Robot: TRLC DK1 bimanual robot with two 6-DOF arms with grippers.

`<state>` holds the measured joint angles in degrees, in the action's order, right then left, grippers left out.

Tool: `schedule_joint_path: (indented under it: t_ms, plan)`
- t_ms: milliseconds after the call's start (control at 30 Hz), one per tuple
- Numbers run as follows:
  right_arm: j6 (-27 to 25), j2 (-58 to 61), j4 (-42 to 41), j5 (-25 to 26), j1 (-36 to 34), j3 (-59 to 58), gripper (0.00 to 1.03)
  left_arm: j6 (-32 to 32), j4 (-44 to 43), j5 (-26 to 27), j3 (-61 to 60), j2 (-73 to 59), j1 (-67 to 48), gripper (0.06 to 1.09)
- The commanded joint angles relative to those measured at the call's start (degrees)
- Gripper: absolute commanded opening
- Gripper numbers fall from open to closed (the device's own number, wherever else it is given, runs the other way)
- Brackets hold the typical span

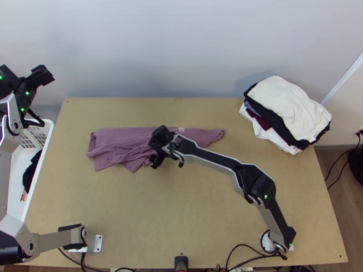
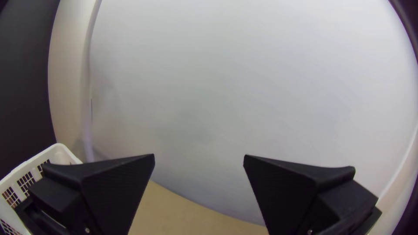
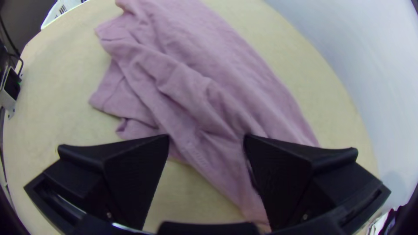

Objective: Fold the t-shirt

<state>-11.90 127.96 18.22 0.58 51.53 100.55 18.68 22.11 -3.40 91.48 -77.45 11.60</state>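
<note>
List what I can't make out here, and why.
Top view:
- the part of the purple T-shirt beneath the right gripper, which covers it
- the pale mark on it: too small
- the basket's outer side: left arm and picture edge
- clothes deep in the pile: those on top

Lab-like workspace: robot arms (image 1: 261, 183) mounted at table (image 1: 181, 208).

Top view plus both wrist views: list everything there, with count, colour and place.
T-shirt: one, mauve, loosely folded lengthwise, mid-table
Table: one, light wood
Clothes pile: one, white, black, dark red, far right corner
Basket: one, white, left of table
Dark cloth: one, in basket
Cables: several, black, near edge
Arms: two, silver and black
Left gripper: one, black, open, beyond far left corner
Right gripper: one, black, open, at t-shirt
</note>
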Motion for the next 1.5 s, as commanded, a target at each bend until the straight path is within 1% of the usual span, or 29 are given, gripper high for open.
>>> schedule_joint_path:
  t_ms: [0, 133, 267, 500, 700, 733, 767, 833, 933, 1467]
  plan:
    - [1.2, 1.9, -0.1, 0.0, -1.7, 1.8, 0.77, 0.6, -1.4, 0.8, -1.2, 2.0, 0.2, 1.05]
    - [1.2, 1.4, 0.2, 0.0, -2.2, 1.6, 0.77, 0.7, -1.9, 0.8, -1.6, 2.1, -0.1, 1.05]
    - [2.2, -0.7, 0.4, 0.0, -2.0, 0.8, 0.77, 0.8, -2.2, 0.8, -1.6, 2.0, -0.4, 1.05]
    - [2.6, -7.7, 0.5, 0.0, 1.4, -4.5, 0.77, 1.1, -2.2, 0.8, -1.7, 2.2, -0.4, 1.05]
    - [2.5, -10.2, 0.5, 0.0, 2.8, -7.7, 0.77, 1.3, -2.2, 0.8, -1.8, 2.3, -0.4, 1.05]
    - [2.5, -10.2, 0.5, 0.0, 2.8, -8.0, 0.76, 1.3, -2.2, 0.8, -1.8, 2.3, -0.4, 1.05]
    - [2.4, -10.1, 0.5, 0.0, 2.8, -8.2, 0.70, 1.4, -2.2, 0.8, -1.8, 2.3, -0.4, 1.05]
    - [2.1, -9.5, 0.1, 0.0, 2.7, -8.4, 0.55, 1.5, -2.2, 0.8, -1.8, 2.4, -0.4, 1.05]
    - [2.0, -8.5, -1.1, 0.0, 2.6, -8.3, 0.45, 1.5, -2.2, 0.8, -1.8, 2.4, -0.4, 1.05]
    - [0.8, -1.1, -1.4, 0.0, 1.6, -2.0, 0.45, 1.2, -2.4, 0.8, -1.7, 2.1, 0.2, 1.05]
